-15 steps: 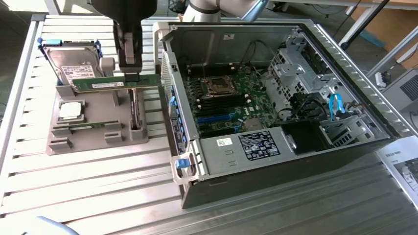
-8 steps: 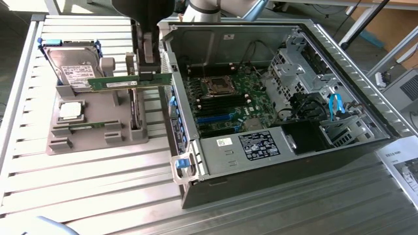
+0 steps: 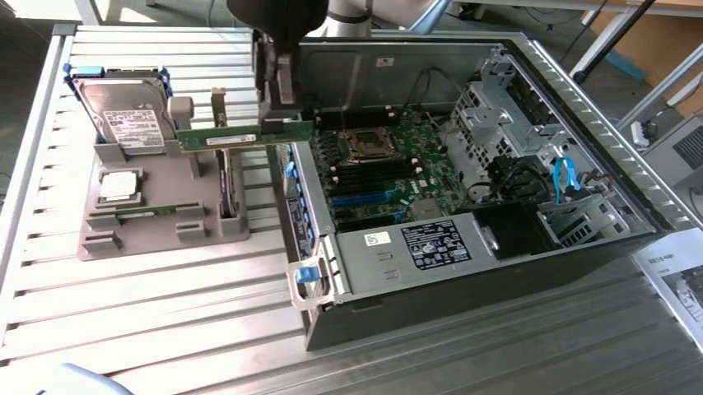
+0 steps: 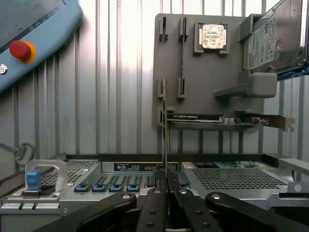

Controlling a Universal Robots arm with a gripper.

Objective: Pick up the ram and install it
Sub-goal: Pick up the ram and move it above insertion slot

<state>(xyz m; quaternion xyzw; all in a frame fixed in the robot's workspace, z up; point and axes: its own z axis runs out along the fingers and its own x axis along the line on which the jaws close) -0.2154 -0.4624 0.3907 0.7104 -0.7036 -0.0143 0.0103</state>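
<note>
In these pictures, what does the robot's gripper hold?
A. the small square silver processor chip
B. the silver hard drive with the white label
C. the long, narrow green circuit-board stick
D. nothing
C: the gripper is closed on one end of the long, narrow green circuit-board stick, which hangs in the air between the grey plastic holder and the open computer case.

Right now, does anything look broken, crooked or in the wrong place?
Nothing looks broken or spilled. Only the ram is off the gray holder, held up in the end effector by the open computer case.
</note>
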